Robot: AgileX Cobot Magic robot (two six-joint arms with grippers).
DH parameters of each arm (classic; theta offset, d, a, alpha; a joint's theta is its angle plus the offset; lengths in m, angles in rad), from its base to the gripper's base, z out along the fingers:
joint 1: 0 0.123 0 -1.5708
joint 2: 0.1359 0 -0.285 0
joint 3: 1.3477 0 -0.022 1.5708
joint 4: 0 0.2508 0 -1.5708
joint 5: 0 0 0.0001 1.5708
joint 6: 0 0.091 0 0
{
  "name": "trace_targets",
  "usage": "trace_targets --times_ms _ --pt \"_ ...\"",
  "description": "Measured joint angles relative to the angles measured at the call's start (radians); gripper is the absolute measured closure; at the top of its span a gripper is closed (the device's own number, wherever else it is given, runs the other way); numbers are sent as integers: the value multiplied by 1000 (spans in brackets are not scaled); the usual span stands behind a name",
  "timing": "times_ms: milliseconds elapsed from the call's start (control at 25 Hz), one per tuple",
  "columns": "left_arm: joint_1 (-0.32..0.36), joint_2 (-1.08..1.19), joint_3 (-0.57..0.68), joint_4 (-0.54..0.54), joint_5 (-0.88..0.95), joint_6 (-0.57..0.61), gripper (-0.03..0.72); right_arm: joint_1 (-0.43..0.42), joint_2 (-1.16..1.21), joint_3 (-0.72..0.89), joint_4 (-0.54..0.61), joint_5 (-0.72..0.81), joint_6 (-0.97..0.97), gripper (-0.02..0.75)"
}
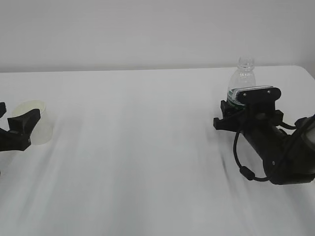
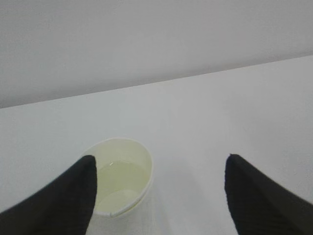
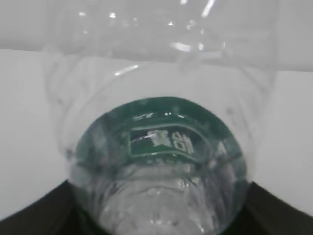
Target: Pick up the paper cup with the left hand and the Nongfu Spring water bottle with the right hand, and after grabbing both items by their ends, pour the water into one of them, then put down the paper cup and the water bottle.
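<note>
Exterior view slants down across table; wrist views sit close behind cup, bottle

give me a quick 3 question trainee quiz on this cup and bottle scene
1. True or false: the paper cup is empty.
2. What fills the right gripper's jaws? A) Nongfu Spring water bottle B) paper cup C) nothing
3. In the left wrist view, the cup sits by which finger of the left gripper?

Key: 1. False, it holds some liquid. 2. A. 3. The finger on the left of that view; the jaws stand wide.
</note>
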Motion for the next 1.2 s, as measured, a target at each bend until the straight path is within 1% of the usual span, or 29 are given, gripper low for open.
trace_targets --times_ms 640,960,1200 --pt "0 0 0 0 0 0 101 0 12 0 -6 -5 4 281" --pt "0 0 0 0 0 0 101 0 45 -2 -49 -23 4 281" --pt "0 0 0 0 0 -2 101 0 52 -4 -53 -38 4 237"
